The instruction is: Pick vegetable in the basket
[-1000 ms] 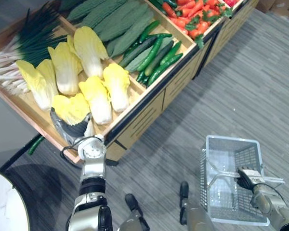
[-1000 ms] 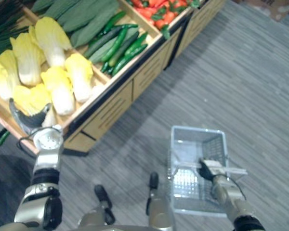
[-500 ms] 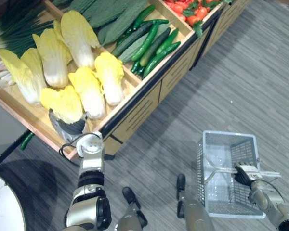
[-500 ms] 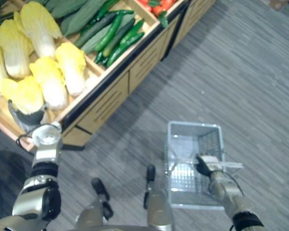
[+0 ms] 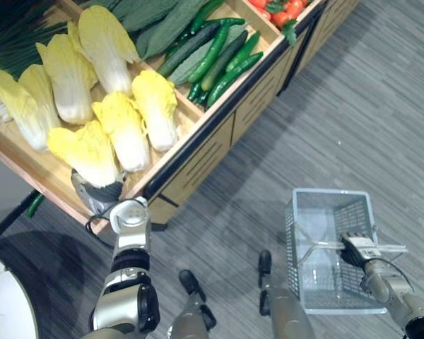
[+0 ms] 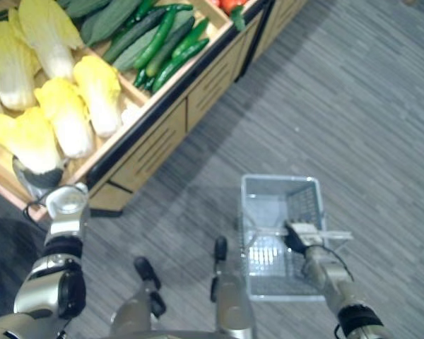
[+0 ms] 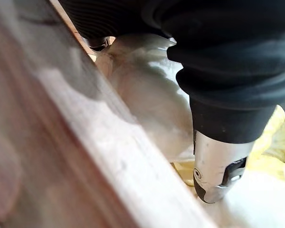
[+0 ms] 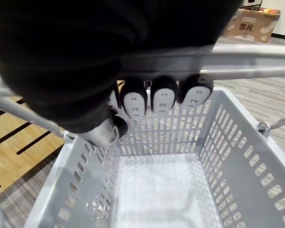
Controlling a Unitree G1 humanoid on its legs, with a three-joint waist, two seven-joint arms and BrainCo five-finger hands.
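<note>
Several yellow napa cabbages lie in a wooden stall tray (image 5: 171, 152). My left hand (image 5: 97, 193) sits at the tray's front edge, curled under the stem end of the nearest napa cabbage (image 5: 85, 150). In the left wrist view its thumb (image 7: 221, 164) presses on that cabbage's white stem (image 7: 152, 99). My right hand (image 5: 353, 248) is shut on the handle (image 8: 256, 66) of a grey plastic basket (image 5: 324, 200) on the floor. In the right wrist view its fingers (image 8: 154, 99) curl over the bar, and nothing lies inside the basket (image 8: 85, 185).
Behind the cabbages lie cucumbers (image 5: 219, 60), bitter gourds (image 5: 166, 21) and red peppers (image 5: 286, 7) in further trays. The stall's wooden drawers (image 5: 198, 169) face the grey striped floor (image 5: 367, 120). A white round top (image 5: 3, 311) shows at the lower left.
The whole picture has shifted, so the camera has moved. My right hand keeps its hold, my left hand is still open, and the basket stays where it was on the floor.
</note>
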